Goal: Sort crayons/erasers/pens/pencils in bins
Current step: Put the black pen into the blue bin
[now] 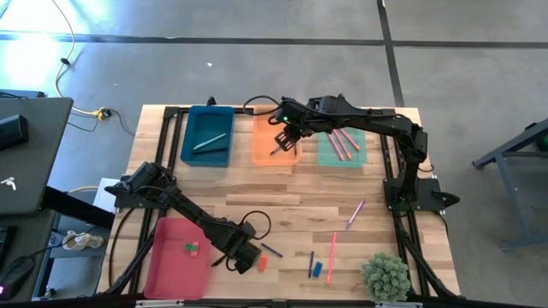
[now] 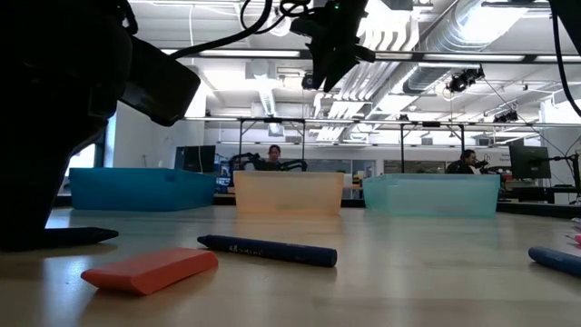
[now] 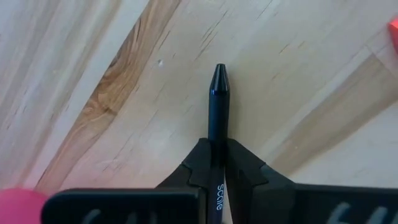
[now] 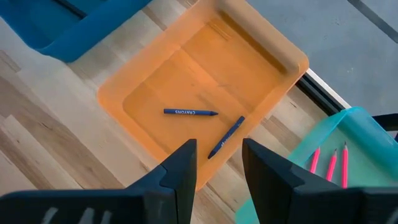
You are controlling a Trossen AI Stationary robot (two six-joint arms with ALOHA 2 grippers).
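My left gripper (image 3: 217, 146) is low at the table's near edge (image 1: 242, 259), just right of the pink-red bin (image 1: 178, 257), and is shut on a dark pen (image 3: 218, 102). That bin holds a green and an orange eraser (image 1: 193, 249). My right gripper (image 4: 217, 163) hangs open and empty above the orange bin (image 4: 186, 81), in which two blue crayons (image 4: 189, 112) lie. The teal-blue bin (image 1: 208, 137) holds a light blue pen. The mint green bin (image 1: 342, 147) holds pink-red pencils. My left gripper pinches the dark pen between its two fingers, well back from the pointed tip (image 3: 219, 71). The pen runs crosswise to the fingers and sticks out to the side of them. It lies level at table height (image 2: 86, 236); whether it rests on the wood I cannot tell.
Loose on the near half of the table: an orange eraser (image 2: 150, 270), a blue crayon (image 2: 268, 250), a dark blue pen (image 1: 310, 263), a blue eraser (image 1: 318, 269), a pink-red pencil (image 1: 331, 255) and a purple stick (image 1: 355, 214). A small plant (image 1: 385, 275) stands at the near right corner.
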